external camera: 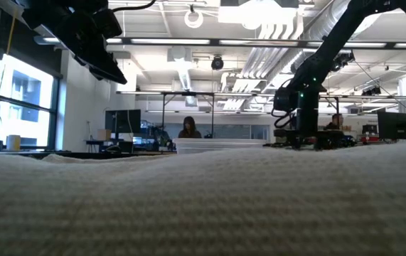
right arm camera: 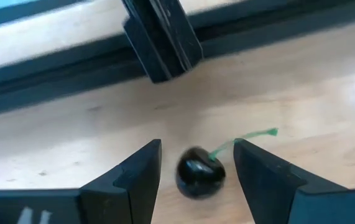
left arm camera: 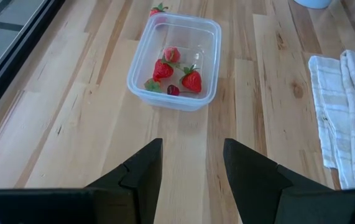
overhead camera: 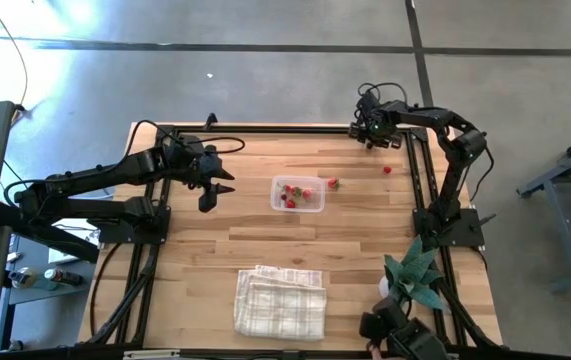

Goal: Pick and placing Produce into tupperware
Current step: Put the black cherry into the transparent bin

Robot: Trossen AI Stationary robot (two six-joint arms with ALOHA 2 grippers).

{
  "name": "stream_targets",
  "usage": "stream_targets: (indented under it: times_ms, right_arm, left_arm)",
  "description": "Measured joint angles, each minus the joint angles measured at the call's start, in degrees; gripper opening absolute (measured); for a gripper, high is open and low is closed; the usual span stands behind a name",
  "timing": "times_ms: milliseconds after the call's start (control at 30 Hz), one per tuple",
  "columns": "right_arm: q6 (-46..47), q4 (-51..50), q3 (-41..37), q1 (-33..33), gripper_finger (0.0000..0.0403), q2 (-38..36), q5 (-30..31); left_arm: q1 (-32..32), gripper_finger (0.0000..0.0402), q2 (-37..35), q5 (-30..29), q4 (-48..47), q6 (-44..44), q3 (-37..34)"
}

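Note:
The clear tupperware [overhead camera: 297, 193] [left arm camera: 174, 62] stands on its base mid-table. It holds three red strawberries [left arm camera: 191, 81] and one small dark piece [left arm camera: 173, 90]. One strawberry [overhead camera: 332, 183] lies on the wood just right of it, and another red piece [overhead camera: 387, 170] lies farther right. A dark cherry [right arm camera: 200, 171] with a green stem lies on the table near the far right corner. My right gripper [overhead camera: 373, 140] [right arm camera: 197, 143] is open, with one finger on each side of the cherry and a gap to both. My left gripper [overhead camera: 217, 195] [left arm camera: 193, 143] hangs open left of the tupperware.
A folded white checked cloth [overhead camera: 280, 300] [left arm camera: 345, 118] lies near the table's near edge and fills the low view's foreground. A potted green plant [overhead camera: 412, 270] stands at the near right corner. A black frame rail [right arm camera: 161, 37] runs just beyond the cherry. Bare wood surrounds the tupperware.

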Motion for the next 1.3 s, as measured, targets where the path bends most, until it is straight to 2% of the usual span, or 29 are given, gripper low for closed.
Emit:
stream_targets:
  times_ms: [467,900,1300]
  right_arm:
    - [4.22,-0.68,0.00,0.03,0.0192,0.00,-2.09]
    - [6.01,-2.38,0.00,0.29,0.0131,0.00,-2.43]
    - [6.42,-2.36,0.00,0.29,0.0128,0.00,-2.52]
  left_arm:
    - [0.00,0.0159,0.02,0.00,0.00,0.01,0.00]
    - [-0.02,0.0159,0.01,0.00,0.00,0.01,0.02]
    - [-0.02,0.0159,0.02,-0.01,-0.01,0.00,0.01]
